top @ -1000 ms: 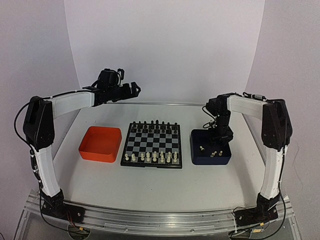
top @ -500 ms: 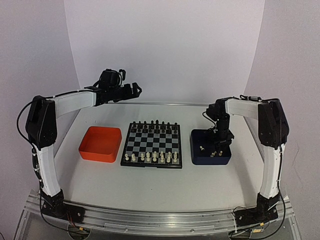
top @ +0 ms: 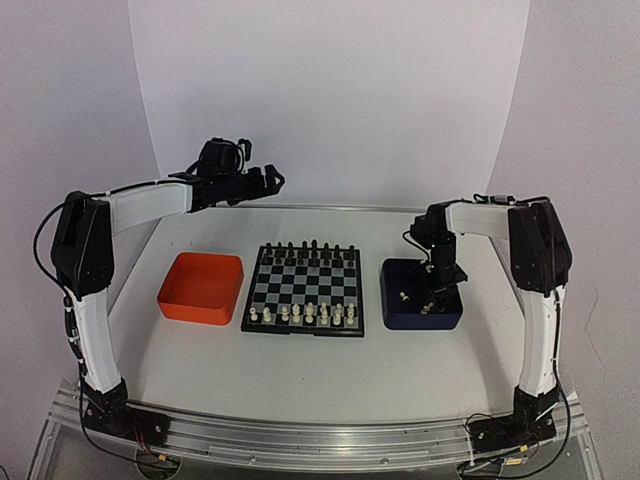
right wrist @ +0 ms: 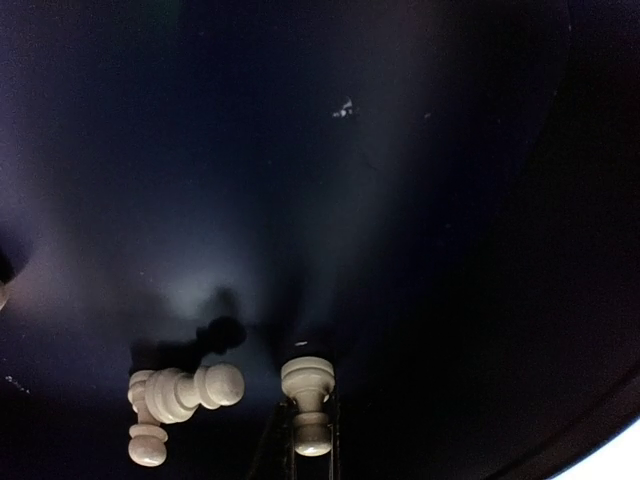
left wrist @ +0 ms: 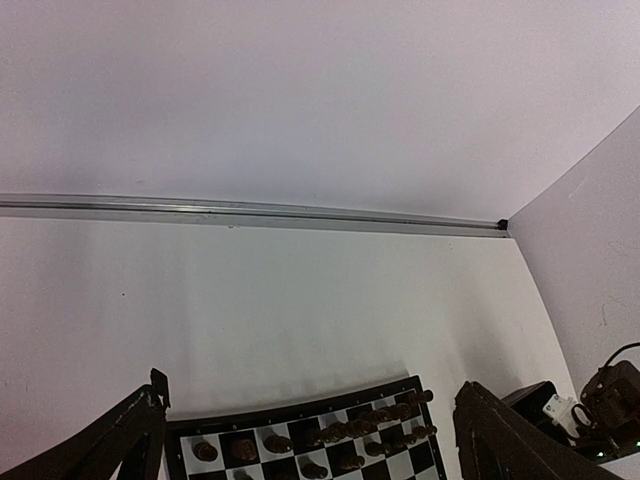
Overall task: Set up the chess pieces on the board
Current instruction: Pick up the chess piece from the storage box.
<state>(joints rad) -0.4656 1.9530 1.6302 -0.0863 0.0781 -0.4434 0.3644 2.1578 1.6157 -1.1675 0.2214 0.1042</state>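
Inside the blue tray point(top: 420, 322), right jaws pinch a cream piece point(right wrist: 310, 405), seemingly lengthwise, base outward; left jaws wide.

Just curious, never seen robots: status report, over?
Left hand open, up high. Right hand shut on tiny cream-white plastic chess piece in dark blue square tray. Nothing blocking it.

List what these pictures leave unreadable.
Right gripper: right wrist view, its fingers nearly lost against the dark blue tray and cut by the bottom edge.
Its grip on the chess piece: top view, hidden behind the right arm.
Piece types on the board: top view, too small.
Board's near rows: left wrist view, cut off below.
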